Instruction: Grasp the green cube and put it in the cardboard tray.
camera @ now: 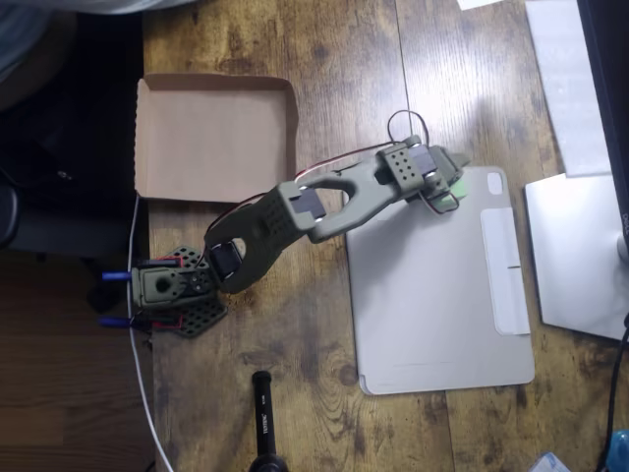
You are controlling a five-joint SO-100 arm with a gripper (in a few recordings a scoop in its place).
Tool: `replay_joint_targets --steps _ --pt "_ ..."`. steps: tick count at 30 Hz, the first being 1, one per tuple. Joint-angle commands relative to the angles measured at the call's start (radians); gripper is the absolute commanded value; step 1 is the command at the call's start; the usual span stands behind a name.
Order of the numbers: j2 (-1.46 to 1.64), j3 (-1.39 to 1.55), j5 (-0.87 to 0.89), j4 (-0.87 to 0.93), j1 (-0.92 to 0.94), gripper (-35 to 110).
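Olive arm (295, 211) is reaching across the wooden tabletop (344, 59).
Its pincer (454, 190) is hanging over the grey tablet cover's (432, 295) top edge with the green cube (458, 191) peeking out beneath; whether it's gripping, I can't tell. Cardboard tray (211, 138) is sitting well apart, upper left.

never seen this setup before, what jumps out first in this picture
The olive-green arm stretches across the middle of the wooden table, its gripper over the middle of the top edge of a flat grey tablet cover. A sliver of the green cube peeks out at the jaws; whether they hold it cannot be told. The cardboard tray lies at upper left with nothing in it.
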Motion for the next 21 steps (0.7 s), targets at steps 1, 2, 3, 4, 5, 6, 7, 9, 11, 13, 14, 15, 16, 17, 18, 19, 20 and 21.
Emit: replay_joint_targets --steps 1,2,3,4,5,6,7,9,11,13,14,15,16,17,18,19,20,21 --pt "0.0 -0.041 -0.006 -0.002 0.009 36" --pt "-0.006 -0.041 -0.008 -0.005 0.011 36" --pt "-0.008 -0.038 -0.011 -0.012 0.012 36" --pt "-0.008 -0.032 -0.014 -0.023 0.014 36" --pt "-0.008 -0.031 -0.015 -0.031 0.017 36" --pt "-0.008 -0.034 -0.015 -0.035 0.018 35" --pt "-0.008 -0.038 -0.018 -0.035 0.02 32" --pt "-0.006 -0.044 -0.025 -0.037 0.025 27" --pt "0.0 -0.043 -0.031 -0.037 0.028 24" --pt "0.008 -0.029 -0.035 -0.041 0.031 22" --pt "0.011 -0.018 -0.037 -0.049 0.032 22" --pt "0.014 -0.006 -0.04 -0.058 0.034 21" --pt "0.017 0.008 -0.041 -0.069 0.037 20" --pt "0.02 0.02 -0.041 -0.08 0.038 20" --pt "0.02 0.031 -0.038 -0.089 0.04 20" --pt "0.021 0.037 -0.035 -0.095 0.041 19" --pt "0.023 0.043 -0.035 -0.1 0.043 19" --pt "0.028 0.051 -0.034 -0.107 0.044 19"
